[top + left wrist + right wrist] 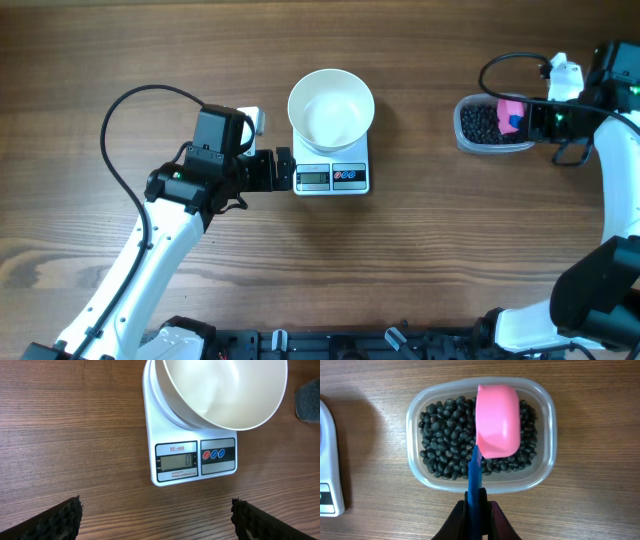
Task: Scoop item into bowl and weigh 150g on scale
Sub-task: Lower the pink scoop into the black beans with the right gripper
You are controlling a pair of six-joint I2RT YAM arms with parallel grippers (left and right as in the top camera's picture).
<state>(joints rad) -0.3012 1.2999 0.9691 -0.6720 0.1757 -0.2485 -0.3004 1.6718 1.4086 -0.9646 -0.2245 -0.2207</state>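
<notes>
The white bowl (331, 108) stands on the white scale (333, 177) at mid-table, and nothing shows inside the bowl (225, 390). The scale (195, 462) faces my left gripper (156, 517), which is open over bare wood just left of it (285, 170). At the right, black beans (445, 435) fill a clear tub (415, 467). My right gripper (476, 505) is shut on the blue handle of a pink scoop (497, 420). The scoop's cup lies over the beans with its rounded back up. In the overhead view the right gripper (530, 120) is at the tub's right end.
The clear tub (485, 125) sits on the table's right side, well apart from the scale. A black cable (130, 120) loops off the left arm, and another (510, 65) curls behind the tub. The scale's edge (327, 460) shows at the left of the right wrist view.
</notes>
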